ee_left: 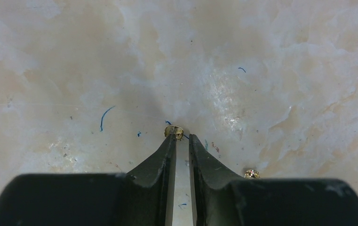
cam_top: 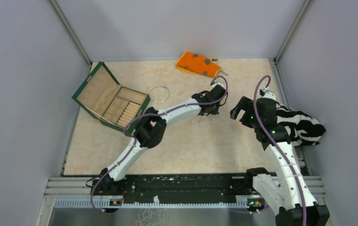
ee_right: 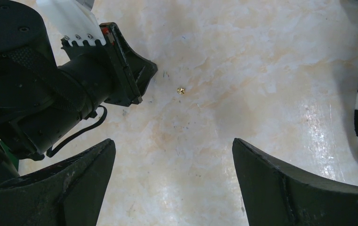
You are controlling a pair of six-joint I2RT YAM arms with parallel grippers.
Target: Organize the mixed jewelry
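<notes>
Barely started: jewelry box (cam_top: 113,101) open at 9 o'clock, looks empty (hard to tell); wire bangle (cam_top: 166,87) loose on surface (cam_top: 191,146); left claw (ee_left: 181,136) nearly clenched at gold stud (ee_left: 173,131), grasp unclear; second gold stud (ee_left: 250,174) at its 4 o'clock; right claw (ee_right: 173,146) released, empty.

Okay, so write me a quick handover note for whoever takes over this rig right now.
Left gripper: jaws a slim gap apart, low over the table, tiny gold piece at its tips, not clearly gripped; second gold piece beside it.
Right gripper: wide open, empty.
Wire bangle lies beside the open box.
Done: nothing visibly in the box.
Left: at least three gold pieces and the bangle.
</notes>
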